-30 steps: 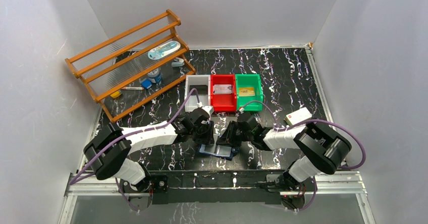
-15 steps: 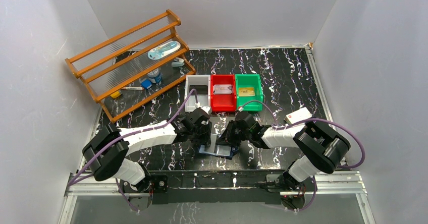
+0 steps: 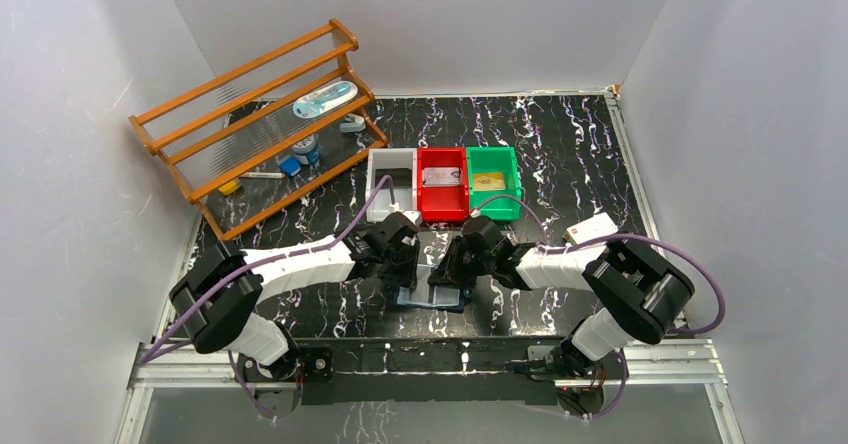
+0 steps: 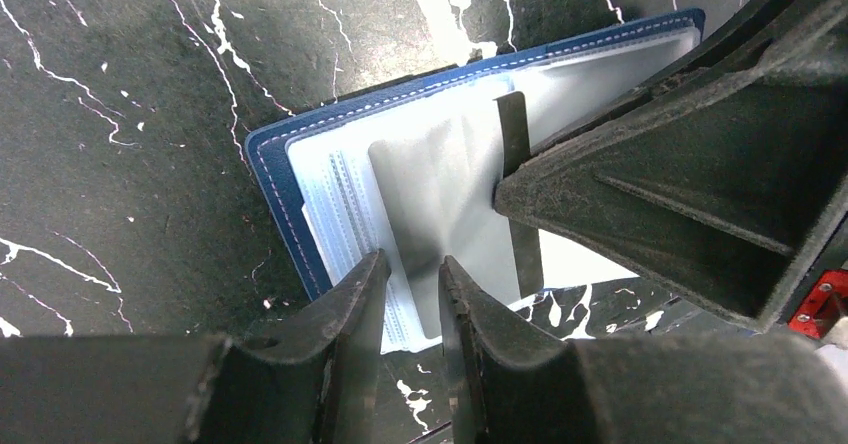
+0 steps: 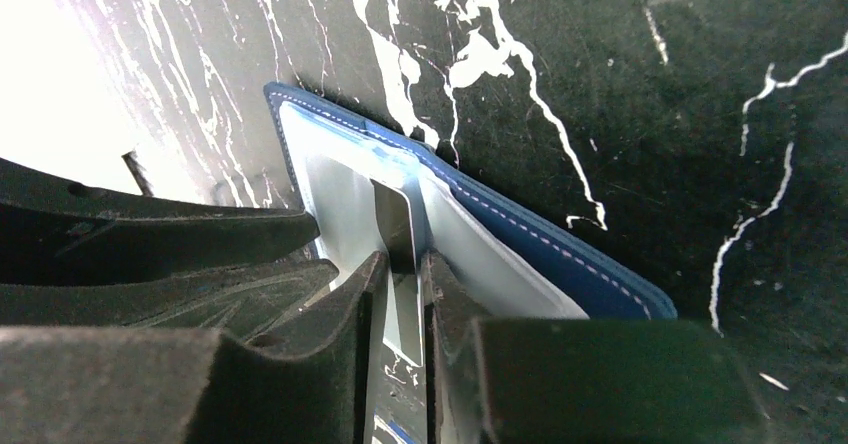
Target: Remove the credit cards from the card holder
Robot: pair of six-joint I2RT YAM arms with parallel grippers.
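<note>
Recorder: Card holder (image 3: pixel 432 297) is logged lying open, light blue inside up, on the black marbled table (image 3: pixel 560 154). It sits just beyond the arm bases, between the two grippers.

Checker: Grips to be entered?

Recorder: Right gripper (image 5: pixel 404 262) is seen with its fingers drawn almost together about a credit card (image 5: pixel 397 219) that stands partly out of its pocket. The card is judged to be pinched for drawing out. Left gripper (image 4: pixel 412 264) is set over the holder's left half, its fingers only a sliver apart above the pocket. Whether anything is nipped there cannot be told. It is judged to be placed so that the holder is pinned while the card is pulled.

Checker: Farther back?

Recorder: White block (image 3: pixel 590 230) with a red mark is noted to the right, well apart from the holder. Beyond the grippers three bins are set touching in a row. A dark thing in the white bin (image 3: pixel 378 179) cannot be identified. A silvery-grey card (image 3: pixel 441 176) is held in the red bin (image 3: pixel 443 202), and a gold card (image 3: pixel 490 180) in the green bin (image 3: pixel 493 204). One card per bin is taken as sorting. At far left a wooden rack (image 3: pixel 230 129) with small items is recorded.

Checker: Writing?

Recorder: None can be read. Only pale stitching is shown on the holder's navy border. The red mark is too small to be made out, and the card faces in the bins are blurred.
</note>
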